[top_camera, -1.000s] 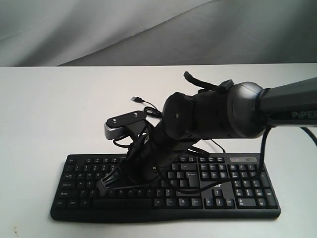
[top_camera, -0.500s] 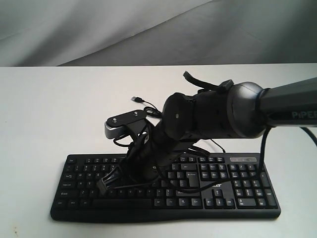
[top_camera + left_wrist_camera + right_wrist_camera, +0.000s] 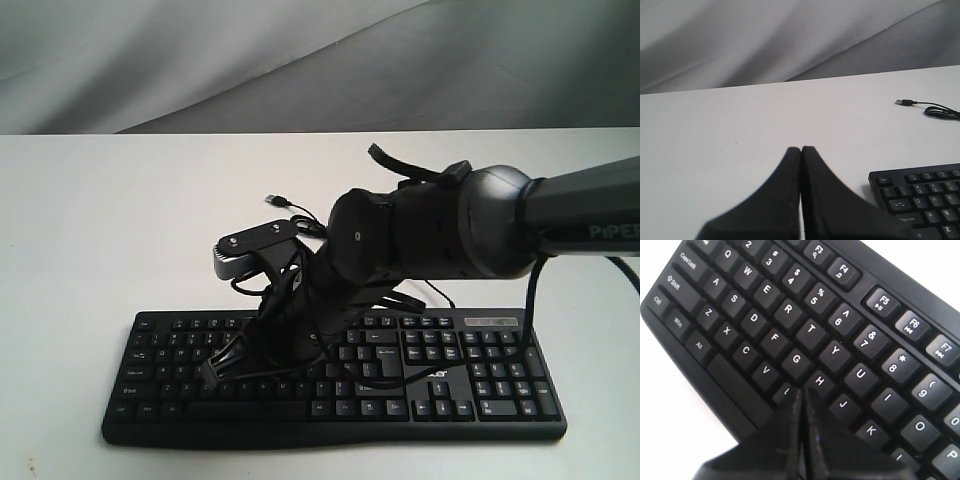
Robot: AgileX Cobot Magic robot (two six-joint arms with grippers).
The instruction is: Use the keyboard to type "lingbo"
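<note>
Keyboard point(image 3: 480, 370) lies flat on the white tabletop point(image 3: 100, 230) at 6 o'clock in the exterior view. Its long side runs 9 to 3, with the number pad at the 3 o'clock end. USB cable point(image 3: 290, 205) lies loose on the tabletop toward 12 o'clock from it, plug free.

Right arm point(image 3: 580, 215) enters from 3 o'clock with the forearm near horizontal. The wrist bends down toward 7–8 o'clock across the letter block, and the wrist camera point(image 3: 250, 247) rides on top. Right fingers point(image 3: 216, 372) are pressed together into one point, low over the left-centre letter rows. In the right wrist view the fingers point(image 3: 799, 402) have their tips where G, H and the key next to V meet on the keyboard point(image 3: 790, 310). Can't tell whether they touch a key.

Left fingers point(image 3: 796, 160) are also pressed together, over bare tabletop. The keyboard's Esc corner point(image 3: 925, 195) is near them, the cable plug point(image 3: 904, 102) well apart. The left arm doesn't show in the exterior view.

Grey fabric backdrop point(image 3: 200, 60) sits behind the tabletop at 12 o'clock.
</note>
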